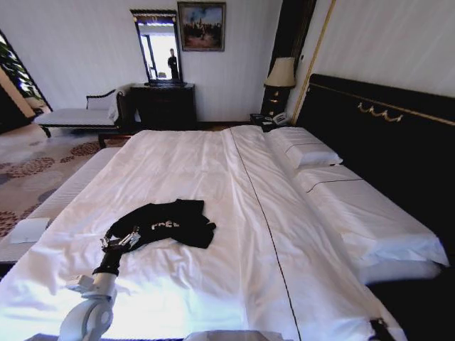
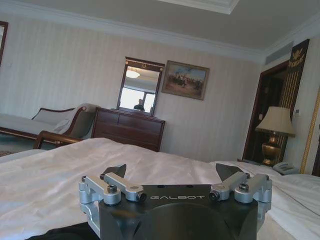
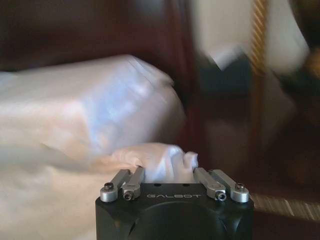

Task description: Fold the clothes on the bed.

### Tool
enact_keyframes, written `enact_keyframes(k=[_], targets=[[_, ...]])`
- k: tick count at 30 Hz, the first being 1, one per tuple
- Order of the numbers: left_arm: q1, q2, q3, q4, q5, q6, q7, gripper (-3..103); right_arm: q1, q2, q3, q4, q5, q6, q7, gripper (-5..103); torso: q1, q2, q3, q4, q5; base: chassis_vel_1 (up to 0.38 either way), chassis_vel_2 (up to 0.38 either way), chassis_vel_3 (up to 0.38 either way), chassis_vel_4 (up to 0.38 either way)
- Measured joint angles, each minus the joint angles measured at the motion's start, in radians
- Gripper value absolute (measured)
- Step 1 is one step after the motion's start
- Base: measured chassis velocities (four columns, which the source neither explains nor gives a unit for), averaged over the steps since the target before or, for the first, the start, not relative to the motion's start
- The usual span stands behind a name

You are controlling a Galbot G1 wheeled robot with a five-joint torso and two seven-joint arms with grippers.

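While my left jaws stand apart at its near edge, T-shirt on bed: limp, light; pinch a hem.

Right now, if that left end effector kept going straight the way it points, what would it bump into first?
Probably the black T-shirt: the left end effector, open, sits at its crumpled edge on the bed, pointing across it. Past that, white sheet; depth is unclear.

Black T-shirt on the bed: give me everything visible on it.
The black short-sleeved T-shirt looks like soft cotton, with white chest lettering partly readable. It lies crumpled and unfolded, bunched rather than flat, on the white bed sheet near the robot's side, left of the bed's centre seam. The left gripper is at its near-left edge, fingers open.
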State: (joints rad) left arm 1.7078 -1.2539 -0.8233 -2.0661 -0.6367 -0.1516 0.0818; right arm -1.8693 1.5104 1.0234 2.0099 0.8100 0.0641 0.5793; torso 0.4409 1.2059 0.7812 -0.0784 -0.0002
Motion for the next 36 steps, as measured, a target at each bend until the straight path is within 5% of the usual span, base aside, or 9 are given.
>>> enact_keyframes(k=[6, 8, 11, 15, 21, 26, 30, 33, 36], targets=[[0.017, -0.01, -0.008, -0.022, 0.018, 0.013, -0.001, 100, -0.023, -0.028, 0.062, 0.066, -0.265, -0.038, -0.046, 54, 0.0, 0.0, 0.0, 0.0014, -0.0001, 0.0, 0.0, 0.0, 0.0], [0.019, -0.018, -0.014, -0.036, 0.02, 0.021, -0.002, 100, -0.06, -0.043, 0.092, 0.083, -0.334, -0.116, -0.033, 65, 0.0, 0.0, 0.0, 0.0011, -0.0005, 0.0, 0.0, 0.0, 0.0], [0.017, -0.031, -0.018, -0.043, 0.021, 0.027, -0.004, 100, -0.094, -0.048, 0.082, 0.101, -0.26, -0.184, 0.036, 71, 0.0, 0.0, 0.0, 0.001, 0.0001, 0.0, 0.0, 0.0, 0.0], [0.011, -0.066, -0.014, -0.043, 0.029, 0.028, -0.006, 100, -0.15, -0.04, 0.033, 0.153, -0.009, -0.241, 0.197, 91, 0.0, 0.0, 0.0, 0.0011, 0.0004, 0.0, 0.0, 0.0, 0.0], [0.008, -0.095, -0.007, -0.036, 0.03, 0.018, -0.007, 100, -0.18, -0.058, 0.038, 0.222, 0.055, -0.231, 0.215, 100, 0.0, 0.0, 0.0, 0.0008, 0.0002, 0.0, 0.0, 0.0, 0.0], [0.049, -0.119, 0.005, -0.087, 0.021, 0.042, -0.02, 100, -0.112, -0.146, 0.032, 0.267, 0.072, -0.16, 0.091, 100, 0.0, 0.0, 0.0, 0.0017, 0.0001, 0.0, 0.0, 0.0, 0.0], [0.103, -0.123, 0.005, -0.152, -0.011, 0.063, -0.021, 100, -0.045, -0.196, -0.023, 0.258, 0.129, -0.06, -0.091, 100, 0.0, 0.0, 0.0, 0.0017, 0.0005, 0.0, 0.0, 0.0, 0.0], [0.143, -0.144, -0.002, -0.201, -0.046, 0.079, -0.022, 100, 0.017, -0.231, -0.085, 0.208, 0.136, 0.05, -0.344, 100, 0.0, 0.0, 0.0, 0.0015, 0.0005, 0.0, 0.0, 0.0, 0.0], [0.16, -0.153, -0.004, -0.214, 0.014, 0.083, -0.022, 100, 0.053, -0.264, -0.12, 0.183, 0.099, 0.077, -0.469, 100, 0.0, 0.0, 0.0, 0.0015, 0.0005, 0.0, 0.0, 0.0, 0.0]])
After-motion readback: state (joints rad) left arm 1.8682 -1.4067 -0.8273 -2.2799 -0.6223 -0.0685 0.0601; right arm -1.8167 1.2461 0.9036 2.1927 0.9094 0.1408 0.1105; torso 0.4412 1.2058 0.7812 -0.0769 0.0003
